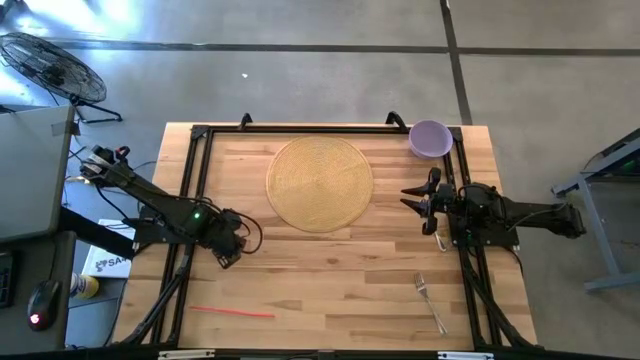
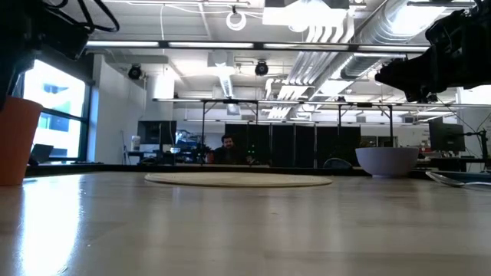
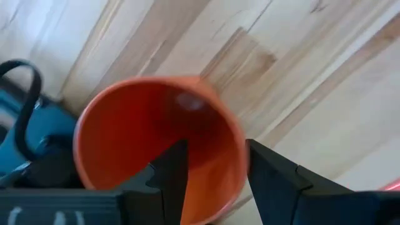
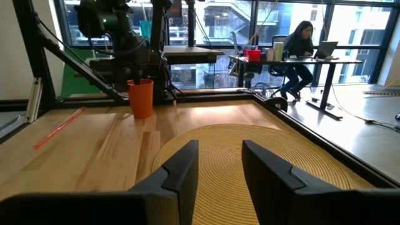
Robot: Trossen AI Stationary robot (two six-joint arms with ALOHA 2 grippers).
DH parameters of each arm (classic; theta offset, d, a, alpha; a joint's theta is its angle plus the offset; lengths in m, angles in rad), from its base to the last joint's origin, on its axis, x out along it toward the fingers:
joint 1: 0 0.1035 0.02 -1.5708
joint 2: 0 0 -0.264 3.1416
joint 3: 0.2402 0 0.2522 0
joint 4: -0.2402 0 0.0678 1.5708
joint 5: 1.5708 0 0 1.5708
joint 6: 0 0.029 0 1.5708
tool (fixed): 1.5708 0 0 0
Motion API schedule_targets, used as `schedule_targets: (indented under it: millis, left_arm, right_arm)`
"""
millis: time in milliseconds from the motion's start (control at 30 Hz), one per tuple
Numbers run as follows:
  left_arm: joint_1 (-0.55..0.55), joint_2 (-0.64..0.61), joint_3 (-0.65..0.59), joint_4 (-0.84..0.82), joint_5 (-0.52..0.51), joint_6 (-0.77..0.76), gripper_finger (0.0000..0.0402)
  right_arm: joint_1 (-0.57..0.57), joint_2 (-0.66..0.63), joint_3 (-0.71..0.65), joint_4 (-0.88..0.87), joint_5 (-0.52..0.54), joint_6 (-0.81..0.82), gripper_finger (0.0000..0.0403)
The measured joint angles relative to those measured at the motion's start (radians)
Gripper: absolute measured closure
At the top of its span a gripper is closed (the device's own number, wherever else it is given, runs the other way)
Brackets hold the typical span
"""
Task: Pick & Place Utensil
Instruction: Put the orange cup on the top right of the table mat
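Noted slim silver metal fork (image 1: 430, 298) lying flat on pale wooden plank table (image 1: 330, 290), near the front right corner, just beside the black frame rail (image 1: 478, 290). Untouched, apart from both arms.

Found right gripper (image 1: 408, 197) raised beside the round woven straw placemat (image 1: 320, 183), pointed across it, pincer spread with nothing between. Small purple bowl (image 1: 430, 138) close by at the far right corner.

Found left gripper (image 3: 215, 153) at the table's left, set over the orange plastic cup (image 3: 156, 137), pincer parted and straddling the cup's rim, one finger inside and one outside. Cup seen standing on the wood in the low view.

Judged the step in hand: working at the orange cup with the left arm. Fork best taken by swinging back toward the front edge, dropping straight down, fingers set across the handle's mid-length, closing low against the wood.

Little room on the rail side, so approach from the table's middle advised. Open board between placemat and front edge, save a thin red straw (image 1: 230, 312) at front left.
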Motion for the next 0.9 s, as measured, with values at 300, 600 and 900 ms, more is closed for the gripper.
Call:
schedule_targets:
  millis: [300, 600, 900]
  left_arm:
    - [0.000, 0.007, 0.000, 0.126, -0.021, 0.100, 0.0249]
    - [0.000, 0.013, 0.000, 0.237, -0.058, 0.212, 0.0249]
    - [0.000, 0.013, 0.000, 0.372, -0.058, 0.343, 0.0249]
  right_arm:
    - [0.000, 0.000, 0.000, 0.000, 0.000, 0.000, 0.0286]
    - [0.000, 0.000, 0.000, 0.000, 0.000, 0.000, 0.0286]
    - [0.000, 0.000, 0.000, 0.000, 0.000, 0.000, 0.0286]
